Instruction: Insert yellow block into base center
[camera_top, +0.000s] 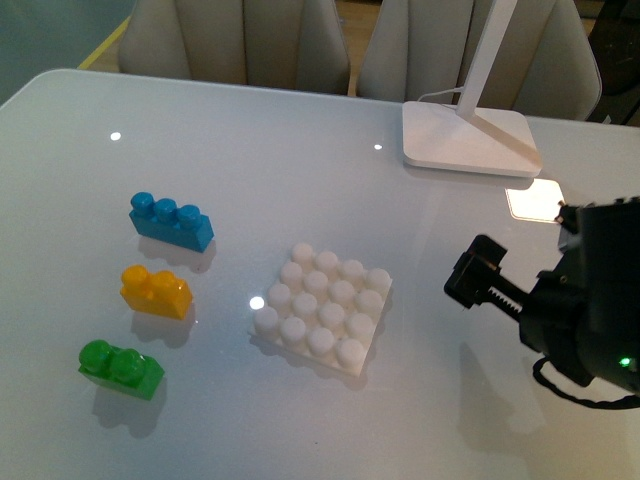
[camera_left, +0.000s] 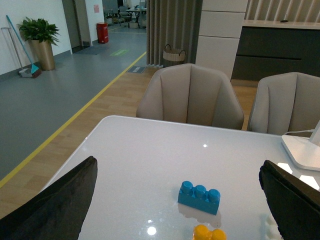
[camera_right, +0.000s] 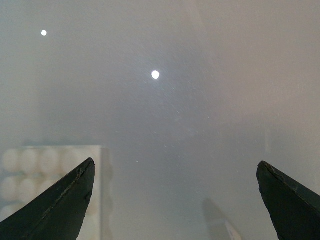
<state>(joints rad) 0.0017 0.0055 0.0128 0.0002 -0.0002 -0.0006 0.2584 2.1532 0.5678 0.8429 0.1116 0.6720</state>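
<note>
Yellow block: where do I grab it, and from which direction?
Come down from above and pinch the two long side walls of the yellow block, below the studs. It sits flat, studs up, so those walls are upright and parallel. The blue brick and green brick face those walls but stand apart, likely leaving finger room. The underside stays free for the base.

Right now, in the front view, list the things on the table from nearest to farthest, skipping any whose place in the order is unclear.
green brick → yellow block → blue brick → lamp foot. The base is skipped: it lies level with the green and yellow ones.
</note>
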